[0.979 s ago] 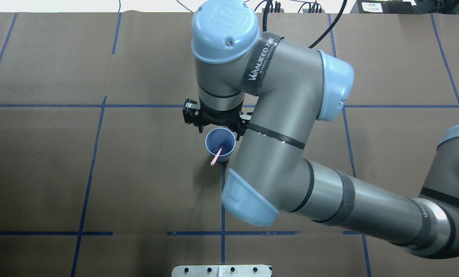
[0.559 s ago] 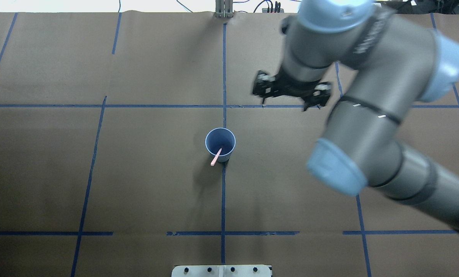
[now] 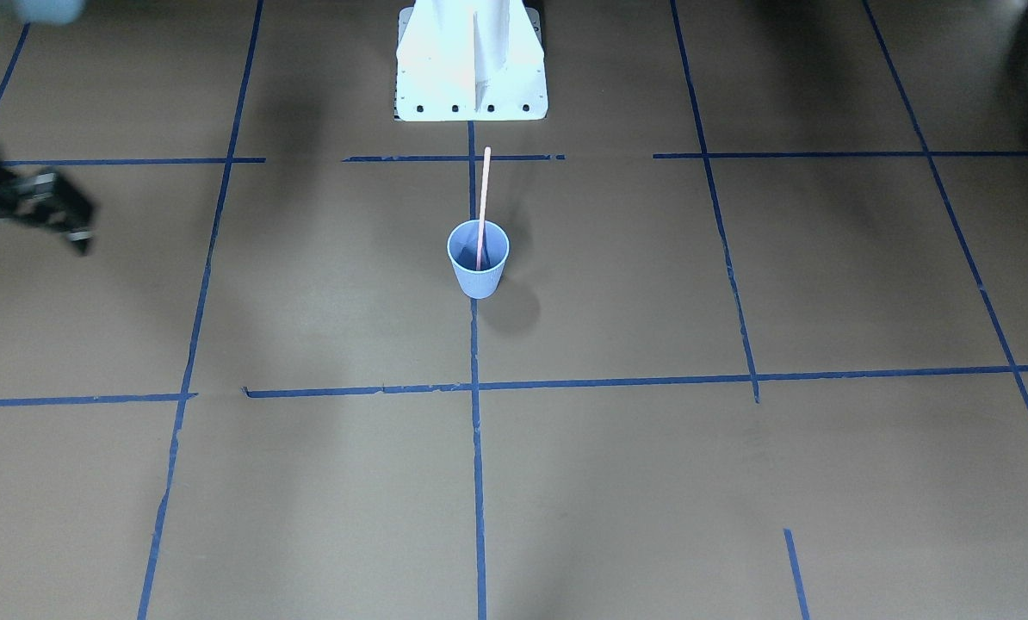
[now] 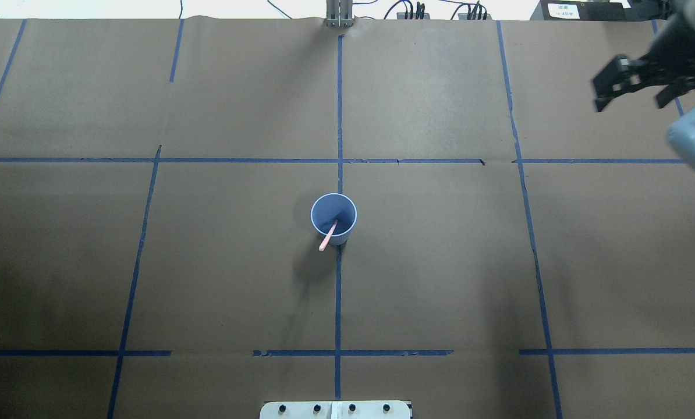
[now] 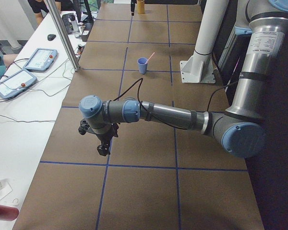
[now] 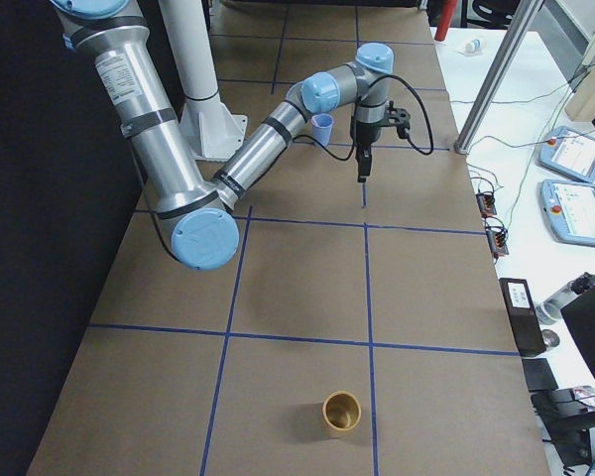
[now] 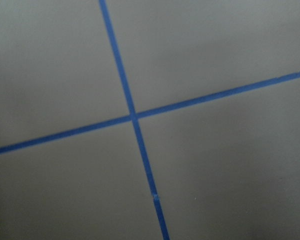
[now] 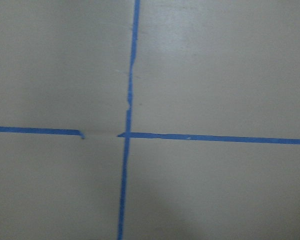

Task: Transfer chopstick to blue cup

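My right hand (image 4: 631, 103) hangs over the far right corner of the surface (image 4: 208, 279), fingers spread with nothing between them, well apart from the cup. With nothing left in its grip, I judge it has no reason to crowd the middle. My left hand (image 5: 101, 146) shows only in the side camera at its own end, pointed down over the surface, and it is open. Its wrist camera gives me just bare surface and a tape cross (image 7: 134, 117). Out in the middle the blue cup (image 3: 478, 274) stands upright on a tape line (image 3: 474, 344), with nothing beside it. The pink chopstick (image 3: 483, 202) is inside it. Its lower end is down in the cup and its shaft is propped on the rim at the robot's side, which is what keeps it from falling flat. Its long axis runs steeply up, tilted back toward the robot's base (image 3: 471, 77), with the free end well above the rim. I judge the transfer done.
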Controlling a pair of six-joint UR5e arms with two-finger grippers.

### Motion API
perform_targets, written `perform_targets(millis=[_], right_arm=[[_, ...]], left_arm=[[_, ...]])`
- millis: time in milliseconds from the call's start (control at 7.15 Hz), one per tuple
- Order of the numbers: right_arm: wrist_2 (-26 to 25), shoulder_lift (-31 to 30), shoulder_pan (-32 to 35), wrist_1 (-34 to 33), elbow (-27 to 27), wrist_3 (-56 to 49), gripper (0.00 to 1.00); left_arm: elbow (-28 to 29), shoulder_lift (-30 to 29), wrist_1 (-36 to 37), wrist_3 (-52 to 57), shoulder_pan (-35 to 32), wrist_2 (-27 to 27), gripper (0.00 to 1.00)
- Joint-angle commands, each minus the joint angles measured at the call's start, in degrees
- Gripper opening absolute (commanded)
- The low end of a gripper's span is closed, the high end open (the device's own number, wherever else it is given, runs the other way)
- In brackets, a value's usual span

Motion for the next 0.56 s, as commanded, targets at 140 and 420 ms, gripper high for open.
perform_targets(millis=[140,420], right_arm=[[6.18,-11.14,11.86,3.49,-3.84,-12.49,1.00],[16.85,-18.89,19.34,24.69,-16.10,-15.30,1.00]], left_arm=[[0.00,4.98,-5.02,-4.34,-0.52,-0.39,1.00],[0.35,4.65,-5.85,-4.87,-0.43,-0.21,1.00]])
